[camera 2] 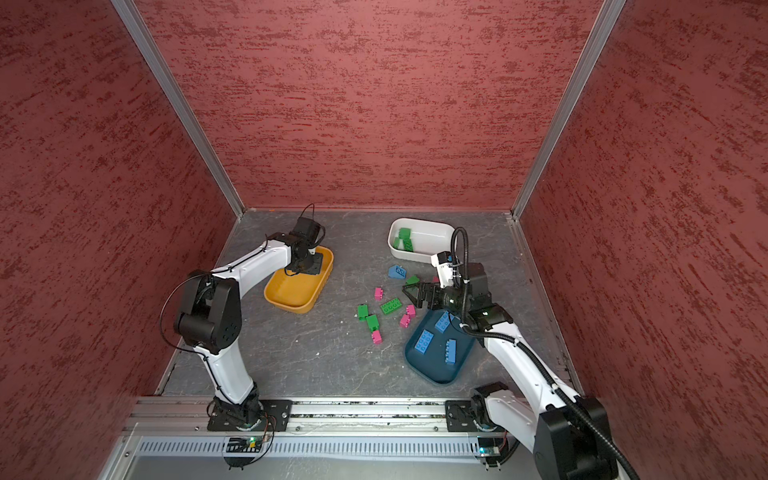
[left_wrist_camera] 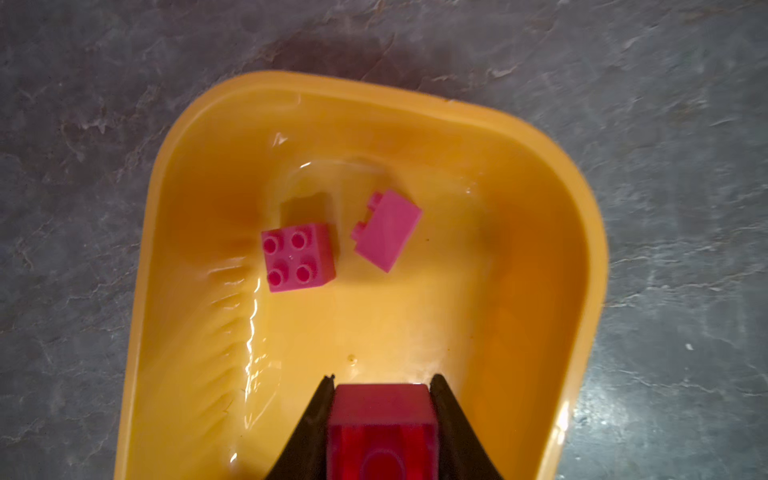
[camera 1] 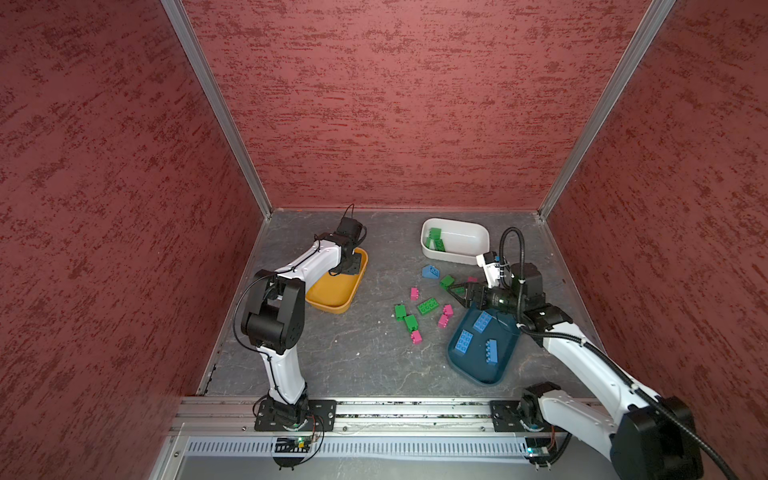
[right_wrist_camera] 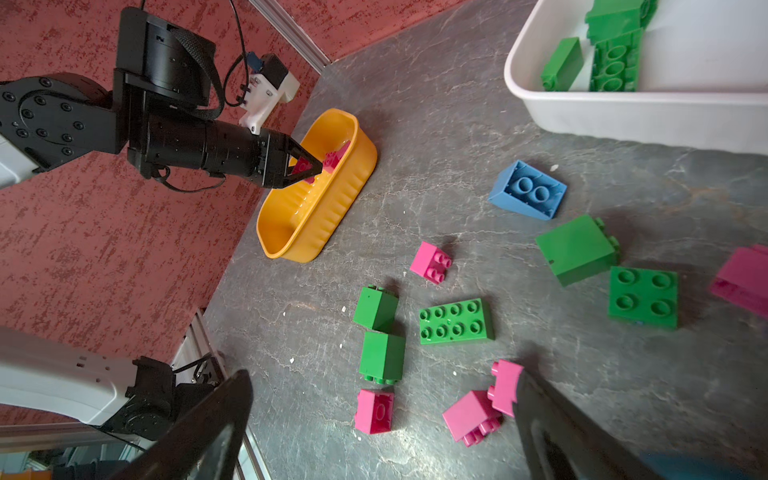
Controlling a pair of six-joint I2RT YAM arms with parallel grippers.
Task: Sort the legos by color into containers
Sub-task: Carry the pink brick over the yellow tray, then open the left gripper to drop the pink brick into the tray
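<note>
teal bin (camera 1: pixel 467 368): right by the right arm, three long blue bricks (camera 1: pixel 463 341) flat inside, so that's blue's home
white bin (camera 1: pixel 463 239): far back, greens (camera 1: pixel 435 239) piled at one end
yellow bin (left_wrist_camera: pixel 374 324): left side, two pinks (left_wrist_camera: pixel 298 257) in already
right claw (camera 1: pixel 456 293): spread wide, nothing in it, well above the loose pile, probably lining up a pick
left claw (left_wrist_camera: pixel 382 384): clamped on a pink brick (left_wrist_camera: pixel 382 424) above the yellow bin, looks drop-ready
green 2x4 (camera 1: pixel 428 306): loose, studs up, long axis roughly sideways, slightly tilted
blue slope (camera 1: pixel 431 272): unsorted, near the white bin
</note>
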